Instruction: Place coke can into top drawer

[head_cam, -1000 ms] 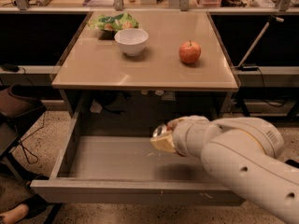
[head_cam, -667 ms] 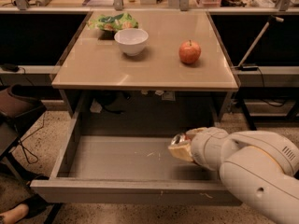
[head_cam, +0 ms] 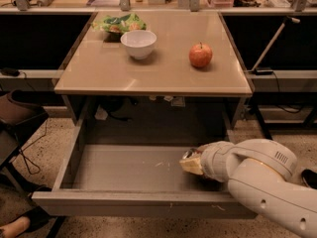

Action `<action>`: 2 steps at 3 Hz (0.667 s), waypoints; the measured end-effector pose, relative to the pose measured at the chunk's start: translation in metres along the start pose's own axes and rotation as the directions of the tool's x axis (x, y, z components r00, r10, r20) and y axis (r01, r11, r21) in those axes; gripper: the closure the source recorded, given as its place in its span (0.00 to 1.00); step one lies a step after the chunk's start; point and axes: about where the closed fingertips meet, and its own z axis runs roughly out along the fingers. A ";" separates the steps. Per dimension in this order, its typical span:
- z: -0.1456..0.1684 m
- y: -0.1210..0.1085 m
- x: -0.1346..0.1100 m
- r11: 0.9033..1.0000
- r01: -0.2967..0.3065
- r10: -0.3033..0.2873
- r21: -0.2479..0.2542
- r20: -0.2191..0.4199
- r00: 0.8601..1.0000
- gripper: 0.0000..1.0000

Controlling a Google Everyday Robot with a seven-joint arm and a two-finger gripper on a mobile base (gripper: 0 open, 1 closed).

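The top drawer (head_cam: 138, 205) is pulled wide open below the tan tabletop (head_cam: 124, 73), its grey floor bare on the left. My gripper (head_cam: 192, 161) is inside the drawer at its right side, low over the floor, mostly hidden behind my white wrist. The silver end of the coke can (head_cam: 189, 158) peeks out at the gripper's tip. I cannot tell whether it rests on the drawer floor.
On the tabletop stand a red apple (head_cam: 200, 54), a white bowl (head_cam: 138, 43) and a green snack bag (head_cam: 119, 24). My white arm (head_cam: 262, 177) reaches over the drawer's right front corner. A dark chair (head_cam: 17, 118) and cables are at the left.
The gripper with the can has moved right and lower into the drawer, from the middle toward the right side. Nothing on the tabletop has moved.
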 end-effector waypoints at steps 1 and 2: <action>0.009 0.025 -0.050 0.999 0.048 -0.047 -0.004 0.046 0.998 1.00; 0.009 0.029 -0.056 0.999 0.054 -0.054 0.004 0.060 0.997 1.00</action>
